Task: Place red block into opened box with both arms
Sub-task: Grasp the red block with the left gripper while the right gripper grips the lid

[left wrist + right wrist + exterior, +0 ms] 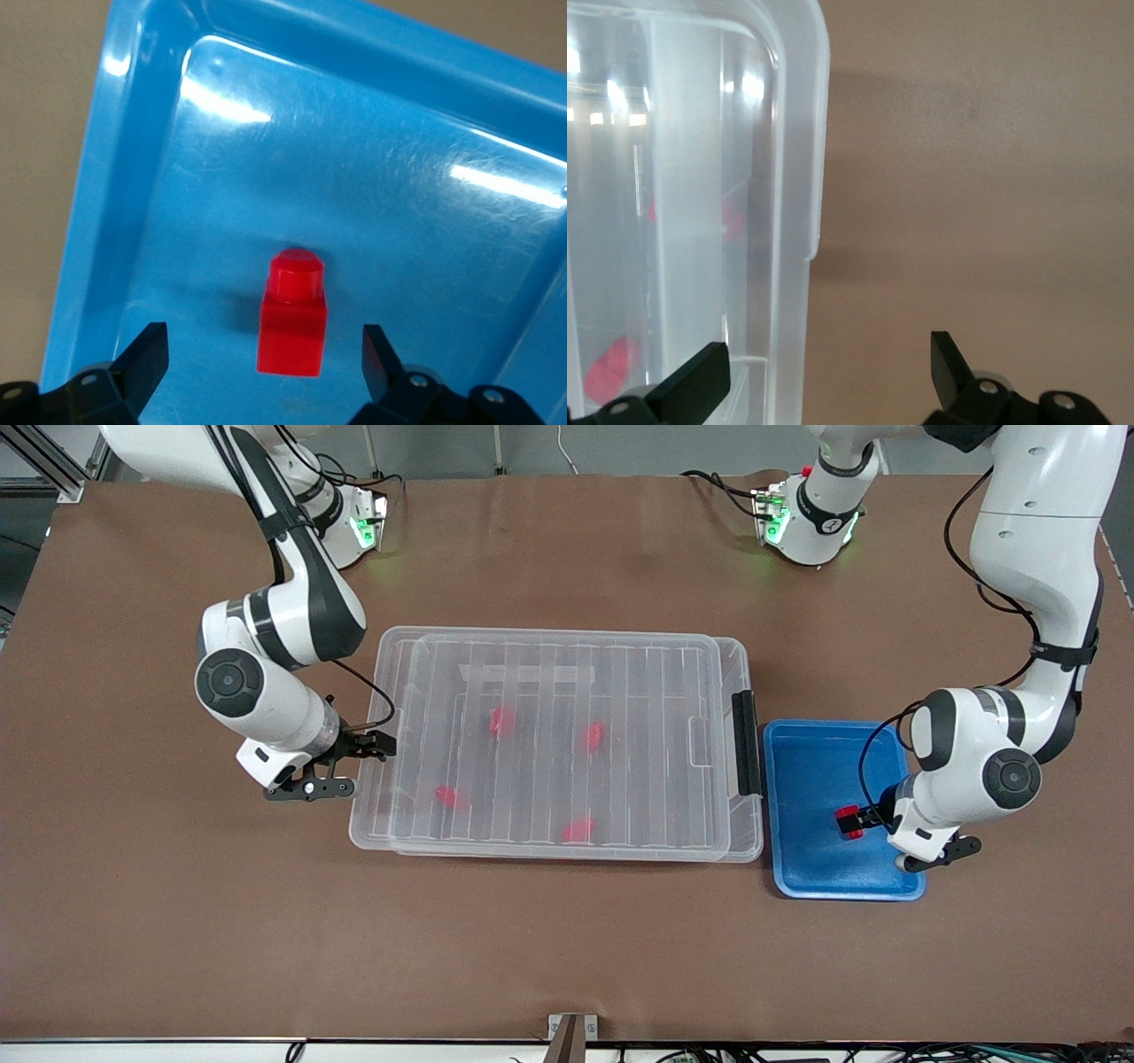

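A small red block [848,822] [292,319] lies in the blue tray [815,868] [354,159] at the left arm's end of the table. My left gripper [858,821] [263,352] is low in the tray and open, one finger on each side of the block, with a gap on both sides. The clear box [744,841] [799,177] sits mid-table with its ribbed lid [567,691] lying over it, slightly offset. My right gripper [381,746] [826,359] is open at the box's short end, straddling its rim and holding nothing.
Several red blocks [502,720] show through the lid inside the box. A black latch bar [744,744] runs along the box end beside the blue tray. Brown table [567,957] lies bare nearer the front camera.
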